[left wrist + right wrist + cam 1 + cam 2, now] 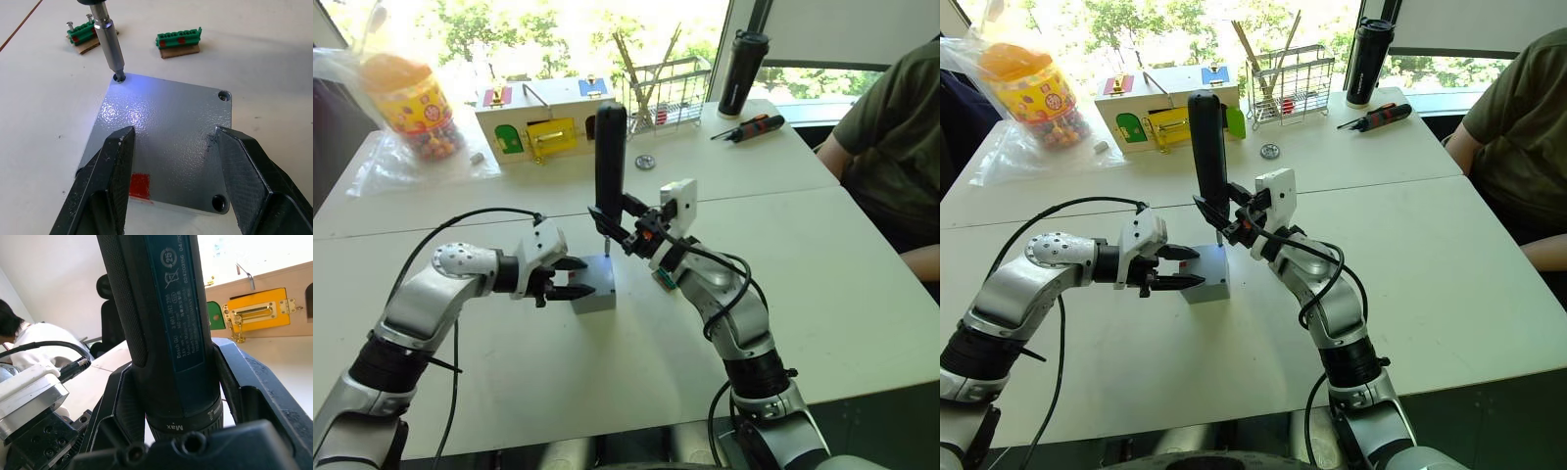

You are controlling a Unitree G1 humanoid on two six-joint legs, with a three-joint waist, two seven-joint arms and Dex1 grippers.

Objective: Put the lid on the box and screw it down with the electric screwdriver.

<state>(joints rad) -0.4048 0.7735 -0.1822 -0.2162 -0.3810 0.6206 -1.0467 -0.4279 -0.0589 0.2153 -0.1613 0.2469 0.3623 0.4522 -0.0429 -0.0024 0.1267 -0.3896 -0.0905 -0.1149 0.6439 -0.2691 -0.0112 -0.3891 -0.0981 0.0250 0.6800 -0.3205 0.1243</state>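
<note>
Right gripper (176, 396) clamped on upright electric screwdriver (610, 162) labelled "Bosch GO" and "Max", bit set in a corner screw hole of the lid (166, 132) atop the box (596, 291), left gripper (173, 161) spread open over it.

The long dark blue-black cylindrical electric screwdriver (166, 328), clamped between the right pincer's (171, 396) fingers, bears the word "Max" on its collar just above the pincer. A blue label on its barrel shows "Bosch GO", a crossed-out bin sign and fine print too small to read.
</note>
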